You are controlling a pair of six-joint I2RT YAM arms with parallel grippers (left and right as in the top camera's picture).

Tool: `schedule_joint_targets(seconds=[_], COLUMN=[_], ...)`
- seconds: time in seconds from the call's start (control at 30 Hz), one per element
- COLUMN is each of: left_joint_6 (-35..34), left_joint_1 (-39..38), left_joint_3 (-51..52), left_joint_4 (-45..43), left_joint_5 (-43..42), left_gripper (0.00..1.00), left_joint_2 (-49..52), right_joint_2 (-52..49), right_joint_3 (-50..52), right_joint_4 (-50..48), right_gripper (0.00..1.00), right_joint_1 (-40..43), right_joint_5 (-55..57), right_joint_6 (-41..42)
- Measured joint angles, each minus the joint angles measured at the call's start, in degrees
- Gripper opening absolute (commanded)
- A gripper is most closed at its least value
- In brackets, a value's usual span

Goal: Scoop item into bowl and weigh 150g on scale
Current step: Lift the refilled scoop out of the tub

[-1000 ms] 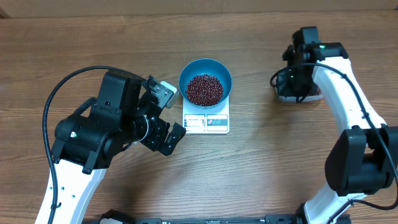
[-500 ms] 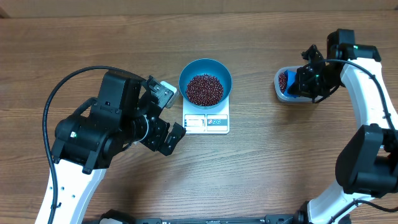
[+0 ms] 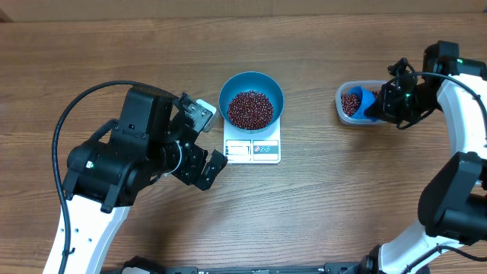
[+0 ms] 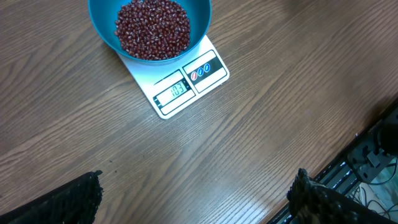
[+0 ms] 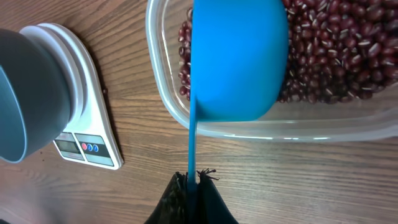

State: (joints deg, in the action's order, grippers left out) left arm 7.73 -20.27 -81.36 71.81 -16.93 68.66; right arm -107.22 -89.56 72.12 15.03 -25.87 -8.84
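With the right gripper (image 5: 193, 190) jaws clamped on the blue scoop (image 5: 239, 59) and the left gripper (image 4: 196, 202) jaws apart, a heaped load of beans (image 5: 329, 50) could spill between the tub (image 5: 292, 129) and the bowl (image 4: 99, 25).

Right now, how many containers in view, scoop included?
3: blue bowl on the scale; clear tub at right; blue scoop over the tub, in the right gripper.

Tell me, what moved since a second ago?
The right gripper swung out to the right, taking along the scoop it stays shut on. The tub was hidden under the arm and now shows. The open left gripper, the bowl, its beans and the scale did not move.
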Motion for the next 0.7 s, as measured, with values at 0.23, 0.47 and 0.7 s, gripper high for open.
schedule_joint_targets(seconds=[0.23, 0.47, 0.7], left_joint_6=[0.0, 0.0, 0.02], left_joint_1=[0.0, 0.0, 0.0], left_joint_3=[0.0, 0.0, 0.0], left_joint_4=[0.0, 0.0, 0.0], left_joint_5=[0.02, 0.0, 0.0], left_gripper=[0.99, 0.99, 1.0], left_joint_2=[0.0, 0.0, 0.0], right_joint_2=[0.0, 0.0, 0.0], right_joint_3=[0.0, 0.0, 0.0], right_joint_4=[1.44, 2.16, 4.35], right_gripper=[0.04, 0.04, 0.04], right_joint_1=[3.87, 8.13, 10.12], right_joint_5=[-4.33, -8.28, -13.38], right_joint_6=[-2.54, -3.43, -6.08])
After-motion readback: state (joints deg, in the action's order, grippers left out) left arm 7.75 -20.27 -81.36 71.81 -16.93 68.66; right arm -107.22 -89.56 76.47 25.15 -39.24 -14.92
